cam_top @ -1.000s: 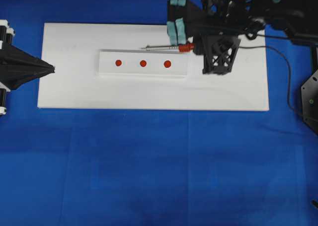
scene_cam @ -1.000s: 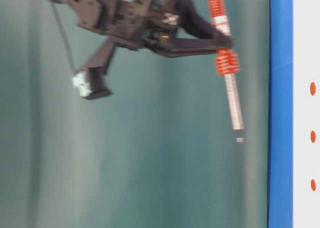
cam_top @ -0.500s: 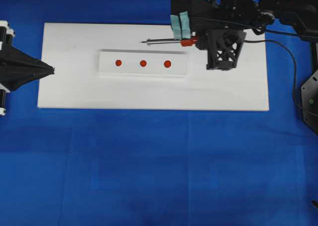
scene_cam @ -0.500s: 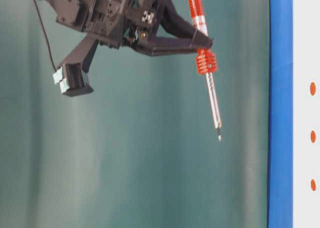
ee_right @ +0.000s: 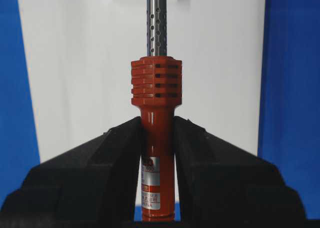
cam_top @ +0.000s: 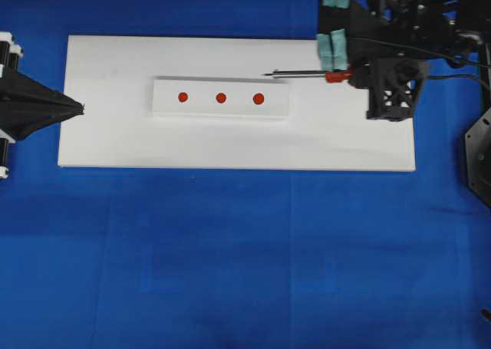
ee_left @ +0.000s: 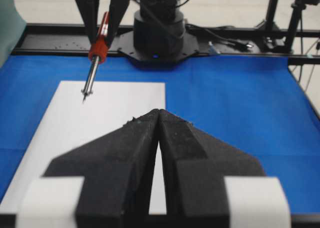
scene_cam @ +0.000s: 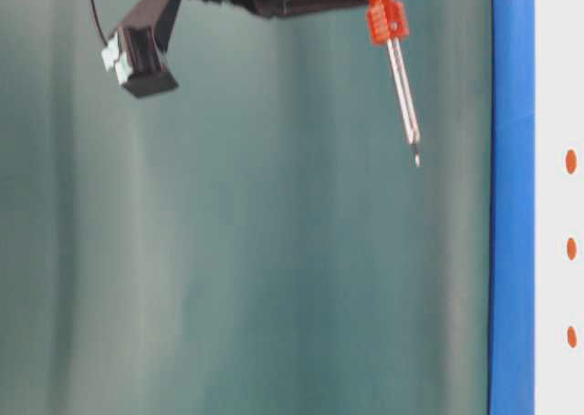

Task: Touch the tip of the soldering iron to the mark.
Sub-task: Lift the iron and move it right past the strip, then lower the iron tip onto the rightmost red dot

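Black left end effector [cam_top: 77, 107] idles, jaws pressed together, beside the white board [cam_top: 115, 142]. Leftward, the mark [cam_top: 258, 99] now lies ahead of and beneath the tip: the right end effector [ee_right: 157, 138], clamping the soldering iron [cam_top: 307, 74], has drawn back right, so a descent seems required next

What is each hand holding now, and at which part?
The right hand holds the soldering iron by its red handle, just behind the ribbed collar. The left hand is shut and holds nothing.
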Controlling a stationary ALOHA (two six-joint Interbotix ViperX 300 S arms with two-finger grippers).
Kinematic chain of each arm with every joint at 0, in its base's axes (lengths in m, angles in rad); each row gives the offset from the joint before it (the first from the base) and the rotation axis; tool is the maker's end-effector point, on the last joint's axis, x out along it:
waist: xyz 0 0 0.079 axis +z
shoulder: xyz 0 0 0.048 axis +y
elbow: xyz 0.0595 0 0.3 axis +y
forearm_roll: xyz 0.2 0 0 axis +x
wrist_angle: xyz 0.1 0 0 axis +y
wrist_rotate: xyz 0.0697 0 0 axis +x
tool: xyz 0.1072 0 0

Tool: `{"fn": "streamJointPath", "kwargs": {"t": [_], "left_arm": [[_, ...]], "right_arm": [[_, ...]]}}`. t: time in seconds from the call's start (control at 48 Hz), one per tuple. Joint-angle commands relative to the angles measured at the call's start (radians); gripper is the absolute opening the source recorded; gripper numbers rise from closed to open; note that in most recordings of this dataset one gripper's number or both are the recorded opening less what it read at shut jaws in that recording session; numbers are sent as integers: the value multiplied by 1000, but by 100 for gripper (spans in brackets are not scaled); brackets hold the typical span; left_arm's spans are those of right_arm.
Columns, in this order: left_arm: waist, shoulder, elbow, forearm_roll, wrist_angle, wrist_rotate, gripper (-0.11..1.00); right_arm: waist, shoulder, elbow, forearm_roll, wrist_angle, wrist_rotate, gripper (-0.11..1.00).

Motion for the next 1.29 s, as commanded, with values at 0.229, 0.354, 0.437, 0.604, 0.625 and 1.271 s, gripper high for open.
{"fn": "streamJointPath", "kwargs": {"t": [0.229, 0.354, 0.437, 0.604, 0.625, 1.271], "left_arm": [[-3, 3, -12, 2, -11, -2, 2], [-3, 3, -12, 2, -11, -2, 2], [-3, 3, -12, 2, -9, -2, 2], [-2, 3, -12, 2, -9, 0, 2], [-2, 3, -12, 2, -9, 0, 2], [-3, 3, -12, 2, -9, 0, 2]], "right_arm": [[-3, -57, 18, -21, 14, 29, 6], [-2, -46, 14, -21, 11, 29, 6], [-2, -40, 14, -21, 11, 29, 6], [-2, -34, 14, -23, 11, 29, 6], [-3, -34, 12, -21, 11, 28, 6], [-3, -5, 18, -23, -17, 29, 6]]}}
